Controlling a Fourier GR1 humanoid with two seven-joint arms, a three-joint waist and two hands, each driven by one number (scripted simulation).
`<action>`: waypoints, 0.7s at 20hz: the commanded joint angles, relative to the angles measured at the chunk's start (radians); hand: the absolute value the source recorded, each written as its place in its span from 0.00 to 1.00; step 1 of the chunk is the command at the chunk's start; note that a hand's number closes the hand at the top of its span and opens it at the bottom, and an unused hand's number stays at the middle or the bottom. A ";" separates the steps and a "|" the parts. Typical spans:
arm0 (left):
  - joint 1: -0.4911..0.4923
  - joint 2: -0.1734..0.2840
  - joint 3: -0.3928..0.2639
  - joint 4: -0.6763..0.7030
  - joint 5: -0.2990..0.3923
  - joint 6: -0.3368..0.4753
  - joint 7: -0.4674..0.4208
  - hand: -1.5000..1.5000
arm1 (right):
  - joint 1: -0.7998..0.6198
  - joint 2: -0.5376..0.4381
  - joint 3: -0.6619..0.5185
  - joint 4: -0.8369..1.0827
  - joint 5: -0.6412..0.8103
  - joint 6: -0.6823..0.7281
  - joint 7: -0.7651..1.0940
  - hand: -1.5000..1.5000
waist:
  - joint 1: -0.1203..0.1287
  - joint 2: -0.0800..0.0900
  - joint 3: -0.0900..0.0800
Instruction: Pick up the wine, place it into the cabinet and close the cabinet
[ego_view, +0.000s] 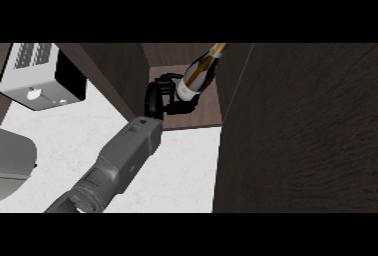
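Wine bottle (198, 75): dark glass, pale label on the body, gold foil at the neck. It sits tilted inside the open cabinet (133, 70), base down toward the cabinet floor, neck pointing up and to the view's right. Long axis runs diagonally from lower left to upper right; the foil tip lies close to the top edge of the opening.

Hand: 1 black hand (164, 97) is in view on a grey forearm that comes in from the lower left. Its fingers are curled round the lower body of the bottle and grip it. The other hand is not in view.

Step in hand, as judged: the placing step. The bottle is within the cabinet opening but whether its base rests on the shelf cannot be told.

Next move, as judged: bring the bottle upright, settle the base on the shelf, open the fingers and draw the hand clear. The door (295, 130), a large dark panel at the view's right, stands open and then needs swinging shut.

Surroundings: a toaster (40, 75) on the white marbled counter (177, 165) at upper left; a grey rounded object at the left edge, not identifiable
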 joint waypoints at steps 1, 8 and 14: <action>0.024 0.000 -0.018 -0.002 0.014 0.020 -0.023 1.00 | 0.010 0.022 0.027 -0.013 0.009 -0.011 0.007 0.00 | -0.014 0.001 0.000; 0.047 0.000 -0.017 0.036 0.011 0.012 -0.135 1.00 | 0.014 0.011 0.017 -0.011 -0.007 0.001 0.007 0.00 | -0.025 0.007 -0.001; -0.012 0.000 -0.002 0.053 0.018 -0.016 -0.118 1.00 | -0.008 0.031 0.025 0.021 0.015 -0.013 -0.010 0.00 | -0.010 0.005 -0.001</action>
